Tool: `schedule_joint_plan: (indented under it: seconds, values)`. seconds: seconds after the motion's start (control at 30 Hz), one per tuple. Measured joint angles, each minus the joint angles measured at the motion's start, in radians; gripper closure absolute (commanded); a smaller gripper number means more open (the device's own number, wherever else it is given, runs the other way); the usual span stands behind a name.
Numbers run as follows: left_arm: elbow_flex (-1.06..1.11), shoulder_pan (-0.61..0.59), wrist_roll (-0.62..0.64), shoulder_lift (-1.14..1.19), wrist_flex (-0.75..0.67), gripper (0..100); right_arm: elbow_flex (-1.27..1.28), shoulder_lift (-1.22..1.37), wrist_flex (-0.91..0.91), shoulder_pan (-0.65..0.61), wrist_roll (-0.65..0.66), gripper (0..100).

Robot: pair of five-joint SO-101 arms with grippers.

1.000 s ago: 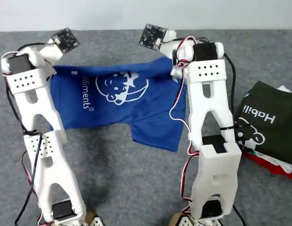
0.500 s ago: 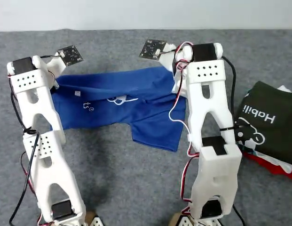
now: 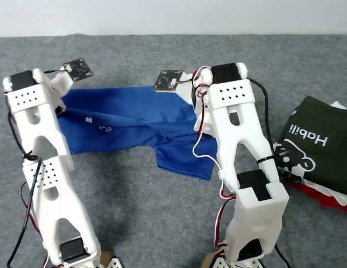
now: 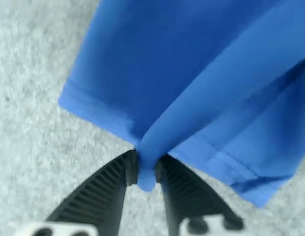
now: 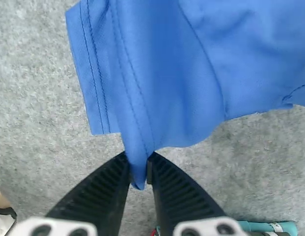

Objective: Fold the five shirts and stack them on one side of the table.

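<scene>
The blue shirt point(image 3: 134, 120) was spread across the grey table point(image 3: 134, 212) between the two arms. Its far edge was lifted and doubled toward the near side, so that most of its printed front was covered. A small scrap of white print point(image 3: 106, 129) and a small white tag point(image 3: 89, 119) were left showing, too little to be read. The left pincer point(image 4: 142, 169) was closed on a fold of the blue cloth at the shirt's left end, the fabric being pinched between its ribbed black fingers point(image 4: 110, 182). The right pincer point(image 5: 138, 169) was likewise clamped on a hemmed edge at the shirt's right end, a stitched double seam being seen just beside it. At the right side of the table, well apart from the blue shirt, a stack of folded shirts was laid. A dark green shirt point(image 3: 315, 145), marked with large white letters and a white cartoon figure, was on top, and a red shirt point(image 3: 324, 200) was beneath it.
</scene>
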Motion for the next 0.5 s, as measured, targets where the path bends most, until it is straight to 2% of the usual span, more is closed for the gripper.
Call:
schedule_joint_plan:
  seconds: [0.13, 0.23, 0.5]
  values:
    - [0.0, -0.026, 0.0, 0.0, 0.0, 91, 0.0, -0.048, 0.0, 0.002, -0.074, 77.6]
    - [0.002, -0.04, 0.0, -0.005, 0.0, 89, 0.009, -0.097, 0.0, -0.02, -0.118, 77.4]
    - [0.002, -0.038, 0.0, -0.129, 0.0, 89, 0.101, -0.18, -0.006, -0.057, -0.132, 77.5]
